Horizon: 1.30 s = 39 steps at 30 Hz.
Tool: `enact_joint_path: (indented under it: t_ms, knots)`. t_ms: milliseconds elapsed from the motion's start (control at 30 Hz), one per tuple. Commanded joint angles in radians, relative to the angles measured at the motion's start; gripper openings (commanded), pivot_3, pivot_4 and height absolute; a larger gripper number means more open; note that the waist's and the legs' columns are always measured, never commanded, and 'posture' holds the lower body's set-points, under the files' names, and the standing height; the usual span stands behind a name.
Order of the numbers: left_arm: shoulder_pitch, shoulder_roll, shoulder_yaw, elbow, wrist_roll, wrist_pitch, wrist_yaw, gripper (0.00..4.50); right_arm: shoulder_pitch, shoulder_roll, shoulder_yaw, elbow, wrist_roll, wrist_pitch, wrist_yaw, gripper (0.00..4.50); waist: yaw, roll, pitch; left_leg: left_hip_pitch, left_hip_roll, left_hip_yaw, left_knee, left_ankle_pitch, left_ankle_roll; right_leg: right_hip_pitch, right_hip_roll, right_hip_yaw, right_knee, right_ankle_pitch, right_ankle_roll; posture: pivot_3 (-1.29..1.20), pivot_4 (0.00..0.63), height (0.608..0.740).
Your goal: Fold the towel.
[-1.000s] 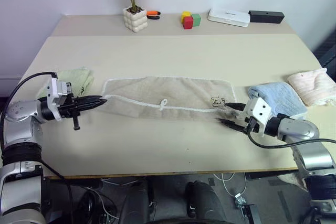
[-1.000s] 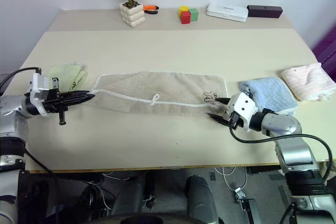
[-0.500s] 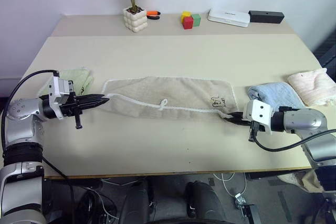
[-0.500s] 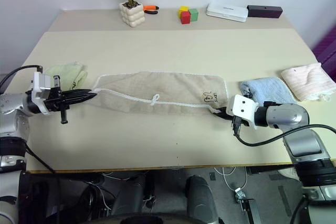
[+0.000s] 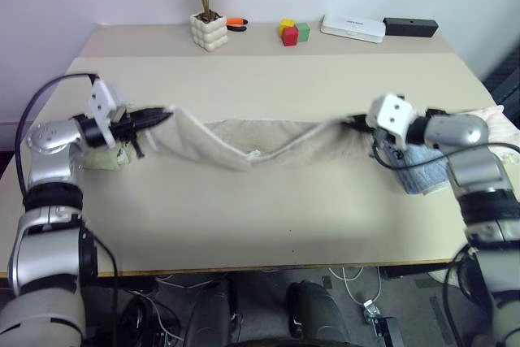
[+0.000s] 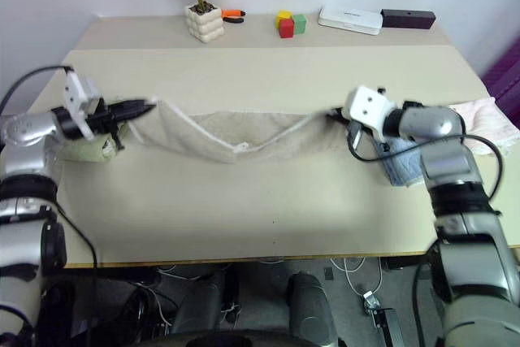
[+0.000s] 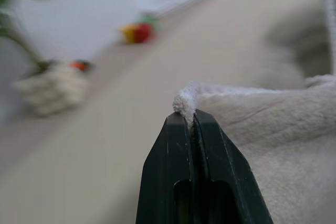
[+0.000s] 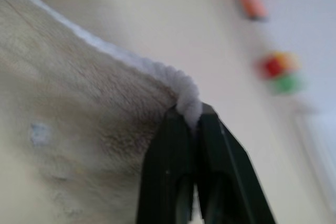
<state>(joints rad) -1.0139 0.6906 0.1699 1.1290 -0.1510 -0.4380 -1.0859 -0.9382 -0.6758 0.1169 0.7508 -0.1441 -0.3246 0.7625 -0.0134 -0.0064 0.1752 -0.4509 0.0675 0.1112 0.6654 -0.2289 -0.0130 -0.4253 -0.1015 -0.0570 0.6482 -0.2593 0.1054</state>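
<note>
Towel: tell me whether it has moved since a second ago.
Yes. The towel has been lifted by both ends and carried toward the plant pot; its middle sags between the two grippers.

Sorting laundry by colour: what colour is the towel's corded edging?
White, on the beige-tan towel; clearest in the right wrist view.

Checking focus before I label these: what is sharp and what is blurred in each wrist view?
Left wrist view: fingers and pinched towel sharp, plant pot blurred. Right wrist view: fingers fairly sharp, coloured blocks smeared.
</note>
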Motion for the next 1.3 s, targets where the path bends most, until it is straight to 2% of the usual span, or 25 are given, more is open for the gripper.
enact_joint_path:
  t_ms: [33, 100, 200, 267, 400, 467, 667, 1000, 1200, 1300]
  knots:
    - [-0.167, 0.041, -0.004, 0.098, 0.086, -0.094, 0.246, 0.00, -0.194, 0.005, -0.005, 0.191, -0.119, -0.098, -0.318, 0.07, 0.000, 0.000, 0.000, -0.003, 0.000, 0.000, 0.000, 0.000, 0.000, -0.003, 0.000, 0.000, 0.000, 0.000, 0.000, 0.00, 0.150, 0.735]
    - [-0.240, 0.067, 0.012, 0.126, 0.095, -0.123, 0.286, 0.00, -0.255, -0.001, -0.028, 0.246, -0.116, -0.135, -0.403, 0.07, -0.001, 0.000, 0.000, -0.009, 0.000, 0.000, 0.000, 0.000, -0.001, -0.007, 0.000, 0.000, 0.001, 0.000, 0.000, 0.00, 0.150, 0.735]
    - [-0.295, 0.097, 0.034, 0.143, 0.080, -0.149, 0.228, 0.00, -0.263, -0.024, -0.063, 0.256, -0.082, -0.206, -0.431, 0.07, -0.002, 0.000, 0.000, -0.010, 0.000, 0.001, -0.002, 0.000, -0.001, -0.008, 0.000, -0.001, -0.001, 0.000, 0.001, 0.00, 0.150, 0.735]
    - [-0.288, 0.109, 0.035, 0.141, 0.073, -0.192, 0.157, 0.00, -0.221, -0.023, -0.092, 0.226, -0.018, -0.233, -0.351, 0.07, -0.002, 0.000, 0.000, -0.009, 0.000, 0.003, -0.003, 0.000, 0.000, -0.008, 0.000, -0.001, -0.002, -0.001, 0.001, 0.00, 0.150, 0.735]
    - [-0.214, 0.110, 0.068, 0.127, 0.002, -0.192, -0.098, 0.00, -0.005, -0.033, -0.104, 0.024, 0.127, -0.263, -0.124, 0.07, 0.001, 0.000, 0.000, -0.003, 0.000, 0.003, -0.001, 0.000, 0.000, -0.001, 0.000, -0.001, -0.003, -0.001, 0.002, 0.00, 0.150, 0.735]
    - [-0.149, 0.108, 0.078, 0.110, -0.028, -0.213, -0.231, 0.00, 0.141, -0.040, -0.112, -0.159, 0.241, -0.166, 0.005, 0.07, 0.001, 0.000, 0.000, 0.002, 0.000, 0.003, -0.001, 0.000, 0.000, 0.003, 0.000, -0.001, -0.002, -0.001, 0.002, 0.00, 0.150, 0.735]
    - [0.055, 0.131, 0.078, 0.054, -0.101, -0.200, -0.507, 0.00, 0.486, -0.119, -0.117, -0.511, 0.304, -0.019, 0.147, 0.07, -0.001, 0.001, 0.000, 0.002, 0.001, 0.003, 0.000, 0.000, 0.000, 0.002, 0.000, 0.000, 0.001, -0.001, 0.001, 0.00, 0.150, 0.735]
    - [0.422, 0.221, -0.017, -0.233, -0.325, -0.074, -0.529, 0.00, 0.819, -0.328, -0.258, -0.825, 0.536, 0.240, 0.392, 0.07, 0.006, -0.001, -0.001, 0.006, 0.001, 0.001, 0.001, -0.005, 0.008, 0.005, -0.001, 0.000, 0.002, 0.000, 0.000, 0.00, 0.150, 0.735]
    - [0.596, 0.257, 0.024, -0.368, -0.428, 0.023, -0.529, 0.00, 0.955, -0.361, -0.351, -0.911, 0.612, 0.358, 0.451, 0.07, 0.003, -0.001, -0.001, 0.008, 0.001, 0.000, 0.001, -0.005, 0.008, 0.008, -0.001, 0.000, 0.000, -0.001, 0.000, 0.00, 0.150, 0.735]
    - [0.620, 0.241, 0.058, -0.386, -0.437, 0.047, -0.529, 0.00, 0.957, -0.340, -0.350, -0.911, 0.581, 0.350, 0.436, 0.07, 0.003, -0.001, -0.001, 0.008, 0.001, 0.000, 0.001, -0.005, 0.008, 0.007, -0.001, 0.000, 0.001, -0.001, 0.000, 0.00, 0.150, 0.735]
